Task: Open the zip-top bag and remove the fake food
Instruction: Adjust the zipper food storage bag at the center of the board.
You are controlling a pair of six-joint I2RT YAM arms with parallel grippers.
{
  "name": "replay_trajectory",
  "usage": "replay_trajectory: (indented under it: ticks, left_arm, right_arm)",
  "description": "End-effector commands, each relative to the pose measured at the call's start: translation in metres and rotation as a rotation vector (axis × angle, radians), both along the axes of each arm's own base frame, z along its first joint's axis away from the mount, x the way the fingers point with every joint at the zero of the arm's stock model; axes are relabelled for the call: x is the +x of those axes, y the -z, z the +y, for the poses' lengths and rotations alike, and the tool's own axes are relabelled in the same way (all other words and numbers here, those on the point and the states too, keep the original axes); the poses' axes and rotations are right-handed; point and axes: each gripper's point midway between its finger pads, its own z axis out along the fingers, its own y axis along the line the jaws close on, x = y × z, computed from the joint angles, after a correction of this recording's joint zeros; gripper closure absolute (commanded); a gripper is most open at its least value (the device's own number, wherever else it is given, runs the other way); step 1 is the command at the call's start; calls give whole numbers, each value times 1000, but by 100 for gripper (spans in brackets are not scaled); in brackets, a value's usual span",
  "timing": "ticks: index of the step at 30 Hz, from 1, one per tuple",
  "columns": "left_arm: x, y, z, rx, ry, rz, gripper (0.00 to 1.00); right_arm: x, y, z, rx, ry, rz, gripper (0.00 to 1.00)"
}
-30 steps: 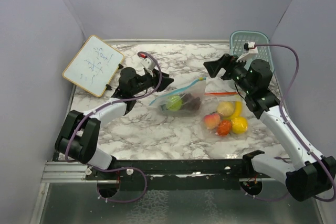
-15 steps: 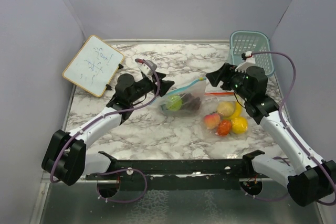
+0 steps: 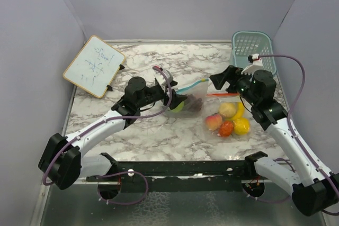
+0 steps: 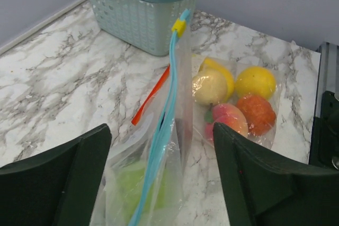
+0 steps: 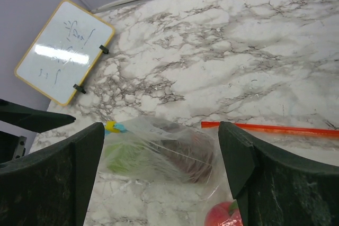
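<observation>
Left claw (image 3: pixel 174 97), spread, straddles the left end of the blue-zipped bag (image 4: pixel 177 104) at mid-surface (image 3: pixel 148 130), green ball (image 3: pixel 177 106) and grapes (image 3: pixel 195 102) inside. Right claw (image 3: pixel 221 78), spread, hovers by its right end.

Bags: 2. One blue-zip bag (image 4: pixel 170 78), one red-zip bag (image 5: pixel 275 128).

Fruit in blue-zip bag: 1 green piece (image 3: pixel 177 105) and 1 dark purple lump (image 3: pixel 195 102). Any further pieces cannot be counted through the film.

Fruit in red-zip bag: 5.
- 1 peach (image 3: pixel 214 121)
- 1 tomato (image 3: pixel 226 128)
- 1 lemon (image 3: pixel 242 126)
- 1 banana (image 3: pixel 239 110)
- 1 pale round piece (image 3: pixel 228 109)

Fruit pieces counted overall: 7.

Basket (image 3: pixel 259 46): 1.

Whiteboard (image 3: pixel 94 66): 1, with 2 black clips (image 5: pixel 103 50).

Grippers: 2. One left gripper (image 3: pixel 170 95), one right gripper (image 3: pixel 222 78).
</observation>
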Motion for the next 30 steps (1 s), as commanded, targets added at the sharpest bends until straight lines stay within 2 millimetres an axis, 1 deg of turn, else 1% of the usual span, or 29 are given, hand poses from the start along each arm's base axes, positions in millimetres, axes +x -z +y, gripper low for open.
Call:
replay_trajectory:
  ticks: [1,3,7,8,9,12,16,18,20,22,25,28,30]
  left_arm:
    - [-8,8,-20,54,52,-23,28]
    - [-6,14,-25,66,46,-11,39]
    - [1,23,-33,54,40,15,61]
    - [6,21,-35,52,33,18,73]
    - [10,19,-36,51,20,21,81]
    - [37,7,-32,47,-111,34,100]
    - [72,-26,-22,32,-298,41,100]
    - [91,-38,-10,49,-429,92,100]
    - [101,-42,1,38,-547,160,100]
    - [103,-45,9,-23,-617,207,100]
    - [96,-48,14,-108,-709,253,100]
    - [87,-41,15,-191,-782,309,100]
    - [80,-38,14,-235,-852,316,100]
  right_arm:
    - [-2,-19,-8,-8,38,-26,11]
    - [-4,-22,-4,3,16,-27,11]
    - [-5,-18,1,2,-14,-18,9]
    - [-5,-18,0,0,-12,-19,9]
    - [-5,-17,0,-3,-8,-19,9]
    - [-5,-19,-2,-11,-5,-28,9]
    - [-3,-12,-1,-15,-6,-19,10]
    - [-3,-9,2,-11,-20,-18,10]
    - [-2,-8,5,-8,-32,-15,10]
    - [-1,-6,7,0,-42,-13,10]
    - [-1,-5,12,16,-64,-10,11]
    - [-2,-4,14,19,-76,-7,11]
    - [-2,-2,12,14,-69,-6,11]
